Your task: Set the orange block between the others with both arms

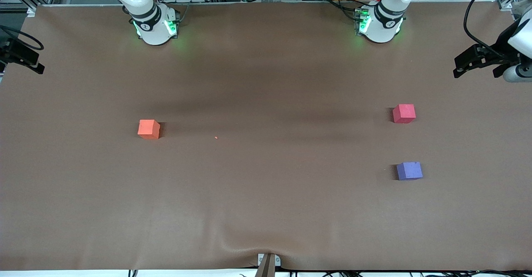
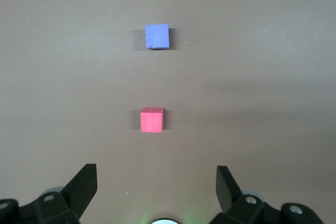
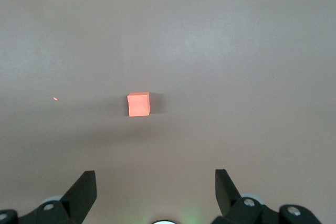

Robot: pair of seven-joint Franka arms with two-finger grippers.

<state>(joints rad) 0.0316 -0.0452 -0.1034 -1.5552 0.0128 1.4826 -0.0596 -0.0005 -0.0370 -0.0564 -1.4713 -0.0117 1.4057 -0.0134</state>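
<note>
The orange block lies alone on the brown table toward the right arm's end. The pinkish-red block and the purple block lie toward the left arm's end with a gap between them, the purple one nearer to the front camera. My left gripper hangs high over the table near its own base, open and empty, with both of those blocks in its view. My right gripper is likewise high, open and empty, looking down on the orange block. Both hands show in the front view.
The arms' white bases glow green along the table's edge farthest from the front camera. A tiny orange speck lies on the cloth beside the orange block. My black grippers overhang both ends of the table.
</note>
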